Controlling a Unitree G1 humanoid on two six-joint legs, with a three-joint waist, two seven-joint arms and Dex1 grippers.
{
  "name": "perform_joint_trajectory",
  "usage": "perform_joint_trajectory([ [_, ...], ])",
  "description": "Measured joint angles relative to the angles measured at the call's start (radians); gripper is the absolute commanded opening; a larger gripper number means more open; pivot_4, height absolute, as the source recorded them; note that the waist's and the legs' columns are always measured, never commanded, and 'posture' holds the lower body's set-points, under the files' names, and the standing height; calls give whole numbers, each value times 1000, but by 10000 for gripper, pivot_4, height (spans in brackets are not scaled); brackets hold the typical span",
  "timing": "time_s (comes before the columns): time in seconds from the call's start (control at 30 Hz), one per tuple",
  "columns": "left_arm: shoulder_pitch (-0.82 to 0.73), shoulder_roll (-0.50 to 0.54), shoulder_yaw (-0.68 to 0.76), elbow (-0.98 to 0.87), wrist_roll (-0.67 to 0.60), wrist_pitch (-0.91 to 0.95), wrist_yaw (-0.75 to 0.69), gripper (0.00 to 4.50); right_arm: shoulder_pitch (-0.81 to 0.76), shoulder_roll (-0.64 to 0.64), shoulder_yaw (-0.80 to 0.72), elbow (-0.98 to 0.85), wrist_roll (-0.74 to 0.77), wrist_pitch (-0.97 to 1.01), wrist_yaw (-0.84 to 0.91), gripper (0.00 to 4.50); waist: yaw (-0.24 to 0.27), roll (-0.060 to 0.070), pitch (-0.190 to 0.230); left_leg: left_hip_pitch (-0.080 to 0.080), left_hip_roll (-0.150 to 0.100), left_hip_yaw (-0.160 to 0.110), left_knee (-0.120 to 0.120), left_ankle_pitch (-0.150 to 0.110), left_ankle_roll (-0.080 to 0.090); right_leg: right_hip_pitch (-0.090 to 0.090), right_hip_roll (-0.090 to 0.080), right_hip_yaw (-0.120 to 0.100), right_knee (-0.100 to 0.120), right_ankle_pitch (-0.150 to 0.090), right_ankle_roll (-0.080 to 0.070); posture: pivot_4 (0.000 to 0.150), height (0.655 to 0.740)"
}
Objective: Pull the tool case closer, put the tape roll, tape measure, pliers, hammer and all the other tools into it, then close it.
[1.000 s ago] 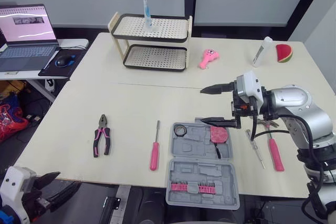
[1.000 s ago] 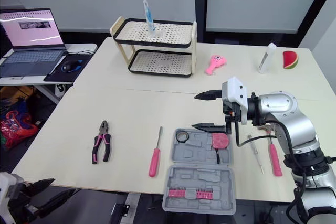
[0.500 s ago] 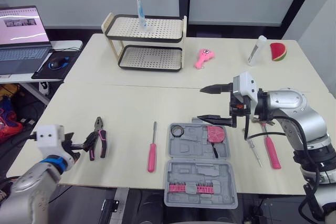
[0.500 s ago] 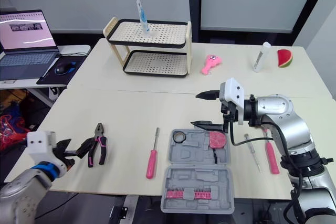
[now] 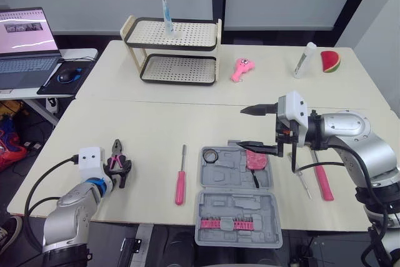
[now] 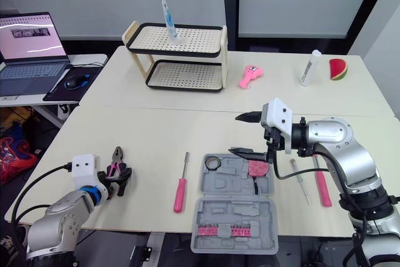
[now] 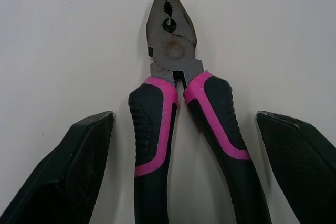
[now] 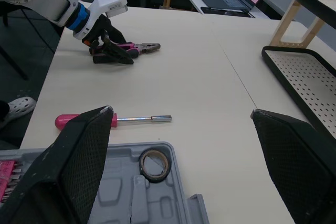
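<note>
Left gripper [image 7: 184,115] spread wide, straddling the pliers [image 7: 171,59] at the handles. Their long axis runs straight ahead, nose farthest.

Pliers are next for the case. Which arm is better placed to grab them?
Left. The left claw is open, straddling the pliers at their handles; the right claw hangs open above the tool case, well away from them.

Right tool [image 8: 181,111], fingers spread wide, over the grey case [image 8: 122,183].
Tape roll [image 8: 154,163] lies between its fingers; screwdriver [image 8: 113,120] just ahead, left tool [image 8: 111,51] at the pliers [image 8: 139,49] farther on.
</note>
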Motion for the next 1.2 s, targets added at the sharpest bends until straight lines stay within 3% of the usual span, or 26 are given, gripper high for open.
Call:
perform_joint_trajectory([
  [0.03, -3, 0, -2, 2, 1, 1, 0, 45000, 0, 0, 0, -1, 0, 3, -1, 44781, 0, 0, 0, 0, 0, 0, 0, 0, 0, 0, 0, 0, 0, 0, 0, 1500, 7400],
  [0.13, -9, 7, -14, 4, 9, 6, -4, 39091, 0, -1, 0, -1, 0, 7, -2, 45000, 0, 0, 0, 0, 0, 0, 0, 0, 0, 0, 0, 0, 0, 0, 0, 1500, 7400],
  [0.3, -29, 9, -16, 24, 21, 4, -17, 25681, 0, -1, 0, -1, 0, 8, -3, 45000, 1, 0, 0, 0, 0, 0, 0, 0, 0, 0, 0, 0, 0, 0, 0, 1500, 7400],
  [0.53, -35, 23, -25, 37, 38, -6, -31, 25534, 2, -1, 0, -2, 0, 8, -3, 45000, 1, 0, 0, 0, 0, 0, 0, 0, 0, 0, -1, 0, 0, 0, 0, 1500, 7400],
  [0.73, -34, 391, -177, 39, 103, -158, -390, 25534, 45, -53, -8, -15, -5, 6, 9, 45000, 1, 0, 1, -2, 0, -2, -1, 1, -2, -2, -1, 1, 0, 0, 0, 1500, 7400],
  [0.87, -153, 529, -226, 8, 63, -226, -658, 25534, 44, -83, -10, -11, -2, 7, 36, 45000, 5, 1, 2, -2, -2, -1, -1, 1, -2, -2, -2, 1, -1, 0, 0, 1500, 7400],
  [1.03, -334, 564, -430, -22, 59, -264, -943, 25534, 8, -154, 31, 13, -54, 53, 54, 45000, 0, 2, 3, -4, -1, 1, -1, 1, -2, -6, 2, 0, 1, 0, 0, 1500, 7400],
  [1.2, -557, 456, -602, -29, 90, -272, -1072, 25534, -74, -122, 86, -43, -63, 189, 14, 45000, -8, 1, 3, -5, 0, 3, -1, 1, -2, -6, 3, 1, 2, 0, 0, 1500, 7400],
])
